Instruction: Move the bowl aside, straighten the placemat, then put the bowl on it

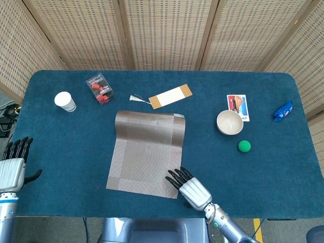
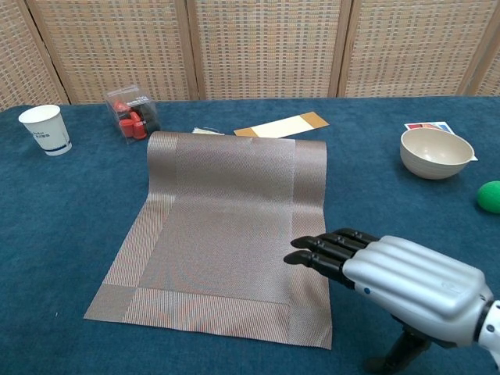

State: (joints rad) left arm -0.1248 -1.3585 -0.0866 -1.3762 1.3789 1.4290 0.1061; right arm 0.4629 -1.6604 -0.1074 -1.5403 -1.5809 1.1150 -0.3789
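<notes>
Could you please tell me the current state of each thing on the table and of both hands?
Brown woven placemat: skewed, far edge curled up.
Cream round bowl: upright, empty, off the mat.
White paper cup: upright.
Right hand: fingers extended over the mat's near right corner, holding nothing.
Left hand: over the table's left edge, holding nothing.

The counter wears a deep blue cloth, matt and slightly napped like felt; on it the placemat is a woven, ribbed weave in grey-brown with a faint metallic sheen — its far edge curls up stiffly. The bowl looks smooth and matt, cream, ceramic or hard plastic; I cannot tell which. The right hand has a glossy silver-grey shell, plastic or painted metal, with matt black fingers; the left hand looks the same. The cup is white paper; the small box is clear glossy plastic; the screens behind are woven cane in wooden frames.
</notes>
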